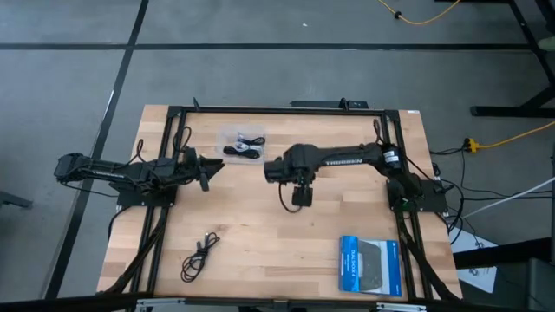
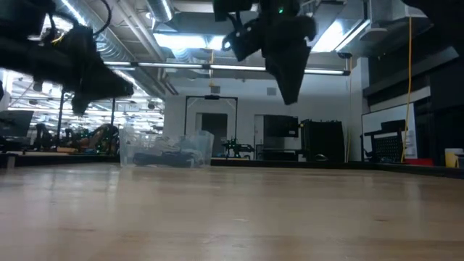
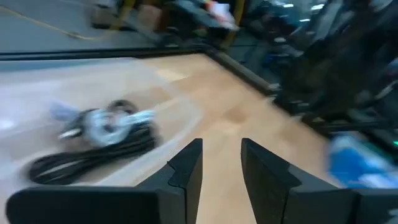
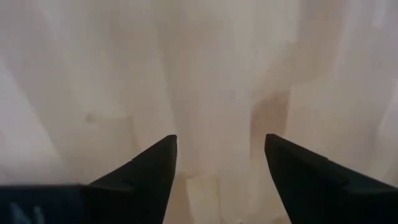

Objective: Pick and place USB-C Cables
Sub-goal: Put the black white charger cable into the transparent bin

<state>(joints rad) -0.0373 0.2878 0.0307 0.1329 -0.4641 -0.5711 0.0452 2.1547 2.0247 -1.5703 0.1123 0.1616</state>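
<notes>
- Right arm (image 1: 347, 158): extended from its base at the right edge toward mid-table, wrist bent downward.
- Right gripper (image 4: 221, 165): raised above the surface, pointing down, fingers (image 4: 146, 168) spread wide, nothing between them.
- Left arm (image 1: 121, 171): reaching inward from the left edge.
- Left gripper (image 3: 221, 165): fingers (image 3: 186, 168) slightly parted, holding nothing.

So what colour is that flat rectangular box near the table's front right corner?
The flat rectangular box is blue, with a dark panel on its top. The high view shows it best.
</notes>
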